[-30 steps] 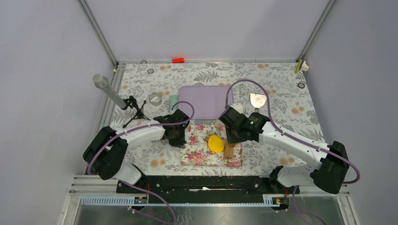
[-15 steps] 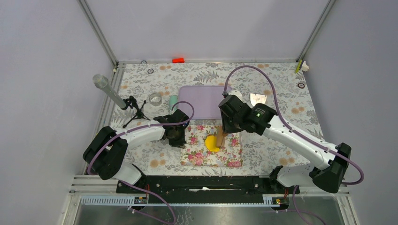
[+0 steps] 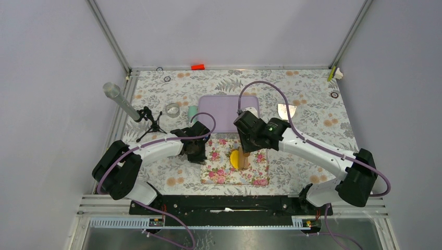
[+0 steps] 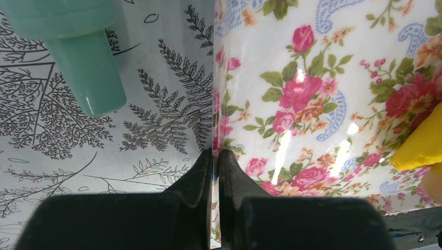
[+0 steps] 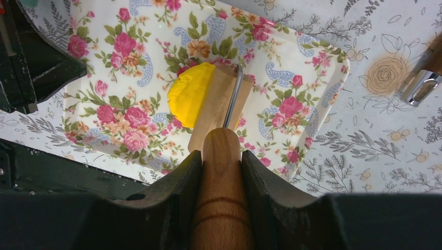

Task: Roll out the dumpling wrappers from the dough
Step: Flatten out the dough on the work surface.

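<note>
The dough [image 3: 235, 159] is a bright yellow lump on a floral mat [image 3: 219, 172]. It also shows in the right wrist view [image 5: 188, 94] and at the right edge of the left wrist view [image 4: 422, 146]. My right gripper [image 3: 249, 145] [image 5: 221, 156] is shut on the wooden handle of a small roller [image 5: 221, 198]. The roller's head [image 5: 219, 101] lies on the dough's right side and hides part of it. My left gripper [image 3: 198, 154] [image 4: 215, 156] is shut on the mat's left edge. No dumpling wrappers are in view.
A purple board [image 3: 224, 112] lies behind the mat. A teal tool [image 3: 193, 111] [image 4: 86, 57] and a clear ring [image 3: 172, 109] sit to its left. A metal scraper [image 3: 285, 110] [image 5: 422, 86] lies at the right. A microphone on a tripod [image 3: 125, 107] stands far left.
My right arm has swung left and carried the roller from the mat's right part onto the dough, covering its right side. The left arm has not moved.
</note>
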{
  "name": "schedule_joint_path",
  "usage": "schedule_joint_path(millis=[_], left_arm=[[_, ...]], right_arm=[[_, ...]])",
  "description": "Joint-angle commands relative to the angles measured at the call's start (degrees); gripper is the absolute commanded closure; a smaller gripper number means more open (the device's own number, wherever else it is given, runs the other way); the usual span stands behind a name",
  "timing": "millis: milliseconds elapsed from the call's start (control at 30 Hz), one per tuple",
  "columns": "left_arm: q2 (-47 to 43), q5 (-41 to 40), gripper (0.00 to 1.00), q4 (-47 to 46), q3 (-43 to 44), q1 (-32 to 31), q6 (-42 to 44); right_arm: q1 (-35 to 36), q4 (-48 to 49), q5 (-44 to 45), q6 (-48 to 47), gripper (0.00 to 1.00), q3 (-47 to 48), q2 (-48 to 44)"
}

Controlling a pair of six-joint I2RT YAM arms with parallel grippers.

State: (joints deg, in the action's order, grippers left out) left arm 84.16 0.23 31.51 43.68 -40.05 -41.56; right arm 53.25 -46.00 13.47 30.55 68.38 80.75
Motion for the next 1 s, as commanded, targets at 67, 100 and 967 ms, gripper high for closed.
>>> schedule_joint_path(millis=[67, 100, 967], left_arm=[[0.1, -2.3, 1.00, 1.2, -0.6, -0.2, 1.3], [0.2, -2.3, 1.00, 1.2, -0.6, -0.2, 1.3], [0.3, -2.3, 1.00, 1.4, -0.4, -0.2, 1.6]], right_arm=[[0.6, 1.4, 1.3, -0.2, 1.00, -6.5, -0.7], [0.7, 1.4, 1.3, 0.1, 1.00, -7.3, -0.8], [2.6, 3.5, 1.9, 0.8, 1.00, -8.9, 2.0]])
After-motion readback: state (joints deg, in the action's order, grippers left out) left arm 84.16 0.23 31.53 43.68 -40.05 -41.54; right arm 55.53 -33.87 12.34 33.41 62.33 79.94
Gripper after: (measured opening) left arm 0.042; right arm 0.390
